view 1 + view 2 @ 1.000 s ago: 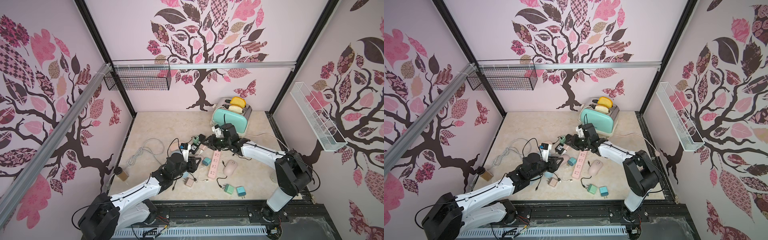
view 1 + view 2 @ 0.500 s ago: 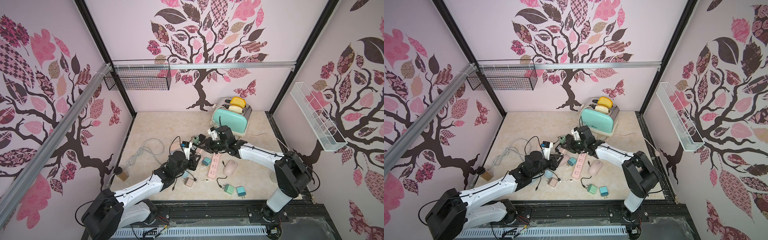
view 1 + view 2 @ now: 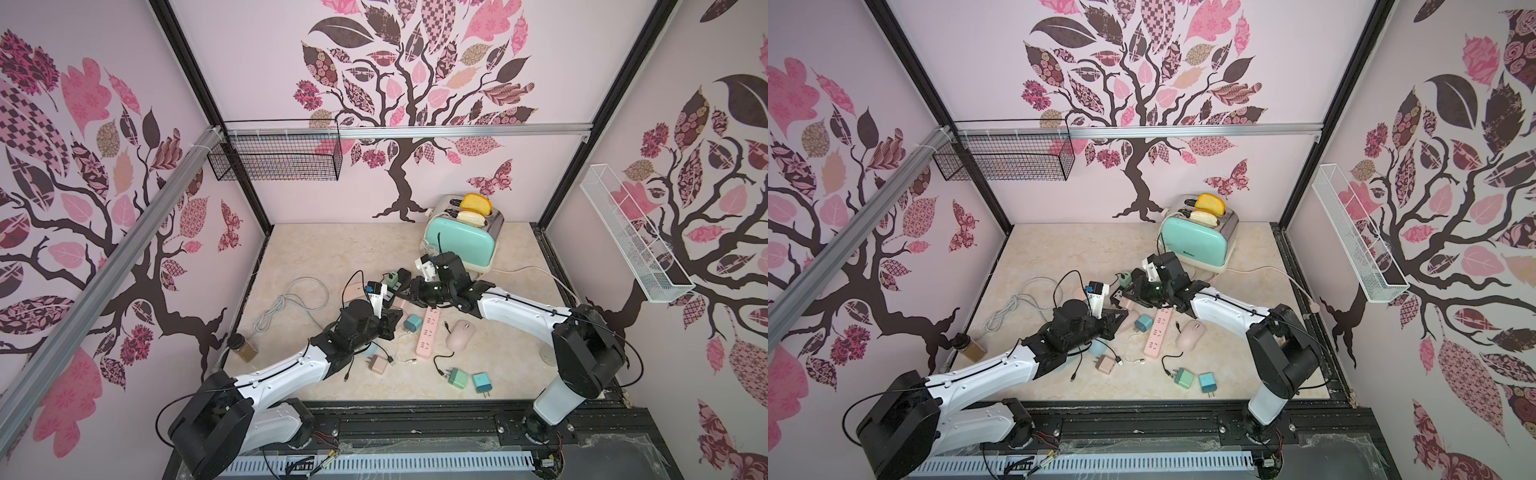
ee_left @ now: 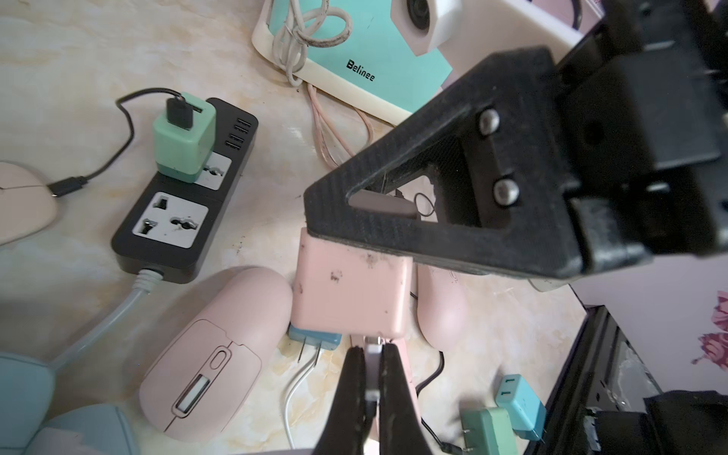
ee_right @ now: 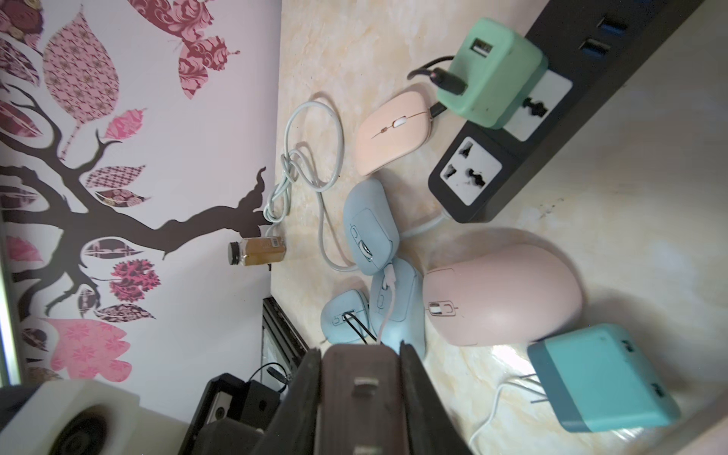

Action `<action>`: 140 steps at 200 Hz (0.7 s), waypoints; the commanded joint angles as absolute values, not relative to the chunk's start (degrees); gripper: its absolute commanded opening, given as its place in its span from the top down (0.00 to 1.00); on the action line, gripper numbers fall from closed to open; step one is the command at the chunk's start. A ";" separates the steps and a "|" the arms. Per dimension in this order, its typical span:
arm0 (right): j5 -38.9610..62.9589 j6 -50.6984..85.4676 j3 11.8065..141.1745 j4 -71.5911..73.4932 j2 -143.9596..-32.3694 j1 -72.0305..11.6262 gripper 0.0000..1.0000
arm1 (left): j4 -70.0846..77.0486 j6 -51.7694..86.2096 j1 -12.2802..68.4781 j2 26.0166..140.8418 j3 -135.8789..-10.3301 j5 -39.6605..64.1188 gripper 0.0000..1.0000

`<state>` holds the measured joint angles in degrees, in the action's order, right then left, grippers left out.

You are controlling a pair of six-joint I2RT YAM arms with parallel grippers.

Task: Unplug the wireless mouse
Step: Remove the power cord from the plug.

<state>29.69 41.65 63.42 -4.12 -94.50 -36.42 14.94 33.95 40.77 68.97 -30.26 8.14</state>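
Left gripper point(image 4: 372, 351): pinched on plug point(image 4: 372, 366), lower centre.
Right gripper point(image 5: 360, 352): clamped on pink charger point(image 4: 350, 291).
Risk: plug may be lost if pulled askew.

We see our right gripper point(image 5: 360, 352) clamped around a blocky dusky-pink plastic charger point(image 5: 360, 398), near a rounded pink plastic mouse point(image 5: 500, 291).

Toaster point(image 3: 461, 243) stands back right; jar point(image 3: 243, 350) sits front left, coiled cable point(image 3: 277, 309) just behind it; a mouse point(image 3: 460, 335) lies just right of the middle power strip point(image 3: 428, 334).
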 commanded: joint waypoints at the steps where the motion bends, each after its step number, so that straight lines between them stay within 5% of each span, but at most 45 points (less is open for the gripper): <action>1: 34.16 35.44 64.73 -3.09 -92.58 -34.28 1.00 | 24.10 43.40 39.25 67.95 -27.36 16.62 1.00; 34: 28.85 36.24 51.39 12.54 -89.39 -33.50 1.00 | 29.08 48.99 36.65 64.53 -23.21 18.50 1.00; 46: 22.76 41.45 48.72 12.61 -89.72 -32.51 1.00 | 25.28 45.64 37.32 63.10 -24.14 17.11 1.00; 58: 27.69 49.73 47.92 17.32 -92.24 -30.15 1.00 | 14.14 38.05 42.07 60.58 -26.86 8.19 1.00; 140: 31.43 54.91 64.29 -1.86 -98.03 -25.94 1.00 | 10.46 32.41 46.45 62.15 -21.30 -0.87 1.00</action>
